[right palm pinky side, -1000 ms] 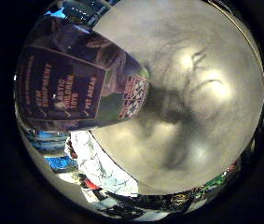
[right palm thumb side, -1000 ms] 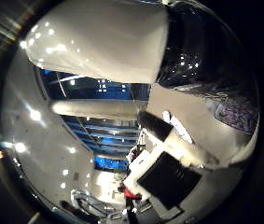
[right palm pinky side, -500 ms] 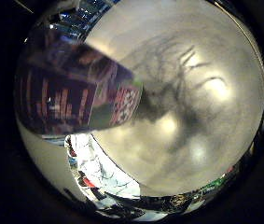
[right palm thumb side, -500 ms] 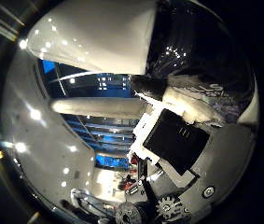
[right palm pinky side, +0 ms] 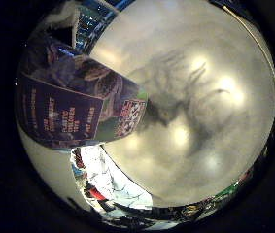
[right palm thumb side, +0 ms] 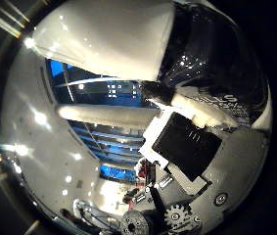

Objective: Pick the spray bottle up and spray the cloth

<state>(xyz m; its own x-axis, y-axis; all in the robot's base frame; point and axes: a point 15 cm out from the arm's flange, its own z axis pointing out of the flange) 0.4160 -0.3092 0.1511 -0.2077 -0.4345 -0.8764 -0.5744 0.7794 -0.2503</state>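
The spray bottle, dark with a purple printed label, lies close against my palm and fills one side of the little finger side view. Its base end hangs over a pale table, where the shadow of my hand falls. In the thumb side view the bottle's dark glossy body sits beside a broad white part. My right hand shows as a black and white finger curled across in front of the bottle, with gears below. A white cloth with dark lines shows below the bottle in the little finger side view.
The pale table spreads wide under the hand. Beyond its edge lies room clutter in white and red. Blue structures and a pale beam show past the bottle.
My finger has curled further into the thumb side view and now crosses in front of the bottle. The bottle's label has shifted a little against the table.
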